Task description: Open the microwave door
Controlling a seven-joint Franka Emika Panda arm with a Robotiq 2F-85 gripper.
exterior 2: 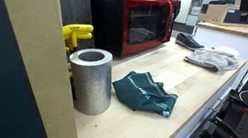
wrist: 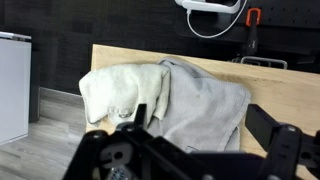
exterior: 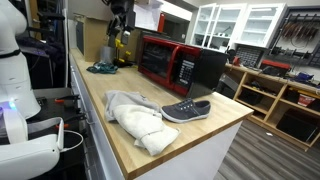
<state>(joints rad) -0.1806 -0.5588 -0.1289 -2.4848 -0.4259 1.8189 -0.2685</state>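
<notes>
On the wooden counter (exterior: 97,86), we see the microwave (exterior: 208,68), its microwave door (exterior: 158,58) shut; the gripper (wrist: 205,128) hangs spread wide, empty, with a grey cloth (wrist: 205,95) beyond it.

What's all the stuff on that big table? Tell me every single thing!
microwave: one, black with a red front, at the far part of the counter
door: one, red frame with dark glass, shut on the microwave's front
shoe: one, dark grey with a white sole, beside the cloth heap
cloth heap: one, white and grey, near the counter's end
teal cloth: one, crumpled, beside the metal cylinder
metal cylinder: one, silver-grey, standing upright
yellow object: one, next to the microwave; too small to identify
counter: one, light wood, under everything
robot arm: one, dark, above the cloth heap
gripper: one, black, open, at the bottom of the wrist view
</notes>
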